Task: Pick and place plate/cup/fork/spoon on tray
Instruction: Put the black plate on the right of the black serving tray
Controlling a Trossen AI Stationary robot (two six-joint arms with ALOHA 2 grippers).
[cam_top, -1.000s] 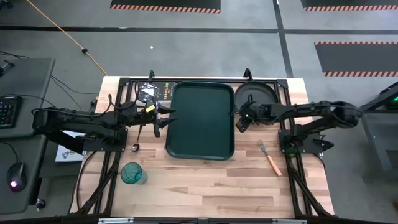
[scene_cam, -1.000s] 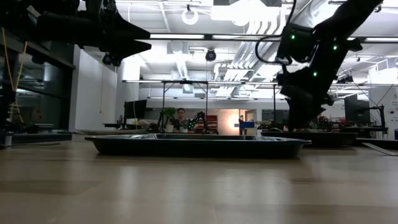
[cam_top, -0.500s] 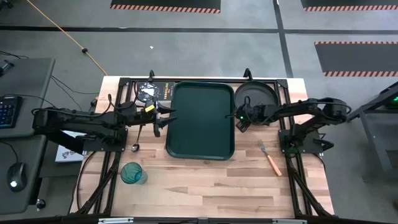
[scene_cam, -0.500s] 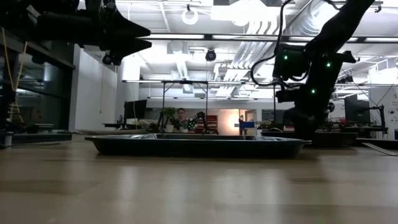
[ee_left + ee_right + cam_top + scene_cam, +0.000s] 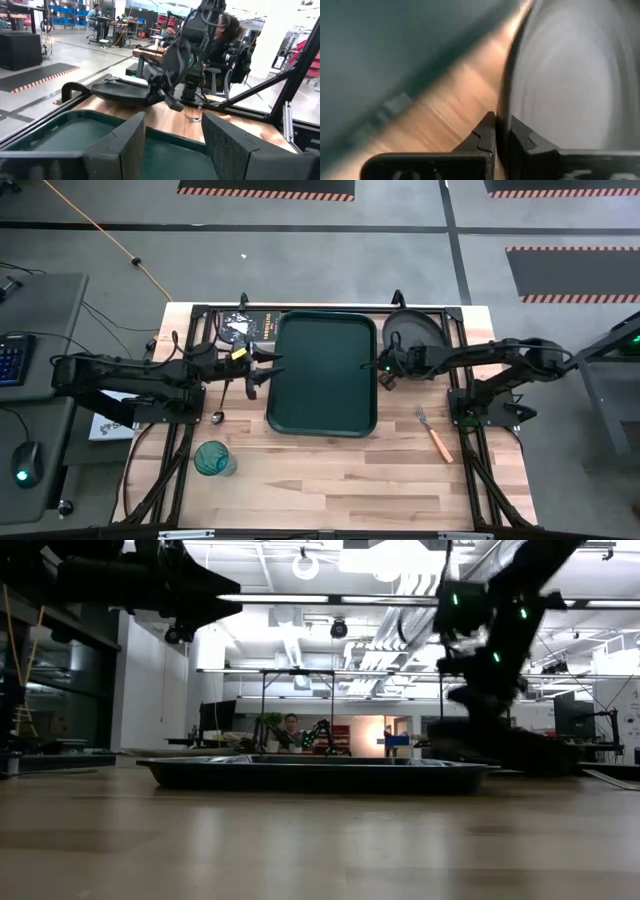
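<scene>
The work surface is a light wooden table with a black frame around it, standing on a grey floor marked with hazard-striped mats. The tray lies flat at the middle of the table toward the far edge and holds nothing. The right gripper is at the tray's right edge, its fingers pinched onto the rim of the plate; in the left wrist view the plate is tilted and clear of the wood on the gripped side, just beside the tray and not over it. The left gripper hangs above the tray's left edge, its fingers spread apart and holding nothing. The spoon lies on the wood left of the tray, under the left arm. The cup stands upright near the front left corner, well apart from the tray. The fork lies on the wood right of the tray, toward the front, tines pointing away. A black printed book rests at the far edge, left of the tray. Beyond the table, the low view shows an open workshop with white ceiling ducts, strip lighting and benches; a person sits far back.
</scene>
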